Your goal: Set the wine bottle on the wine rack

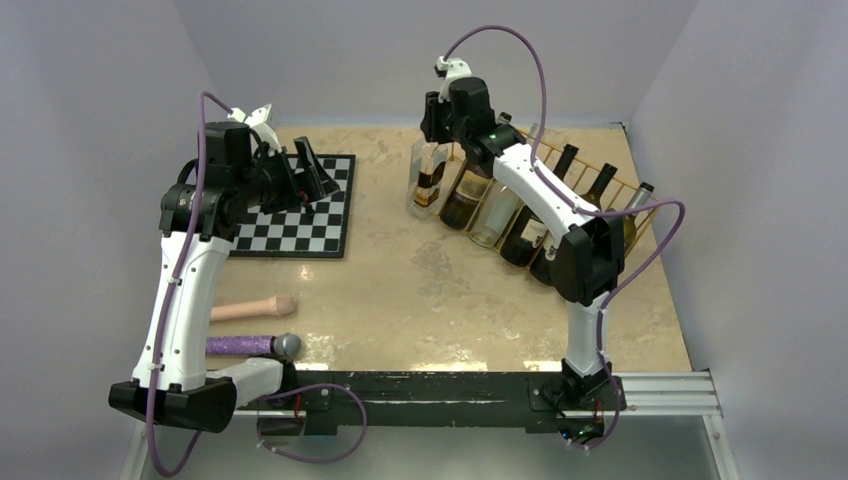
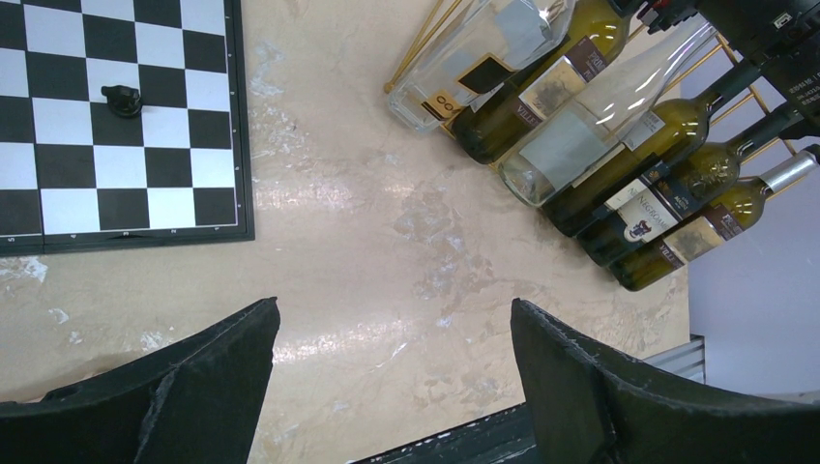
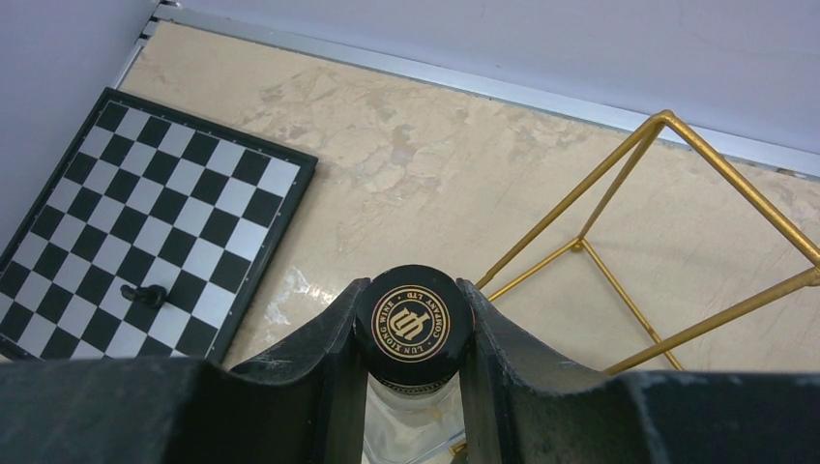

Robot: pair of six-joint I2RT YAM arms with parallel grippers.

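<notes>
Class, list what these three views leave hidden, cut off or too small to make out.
Right wrist: the wine bottle below its cap, hidden by the right gripper closed around it.
Right wrist: most of the wine rack, cut off by the frame edge and the fingers.
Left wrist: the chess piece, too small to identify.

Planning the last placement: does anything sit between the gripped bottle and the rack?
Nothing visible does. The right gripper holds the clear bottle by its cap, close against the wine rack at its end, beside the bottles already lying there.
</notes>
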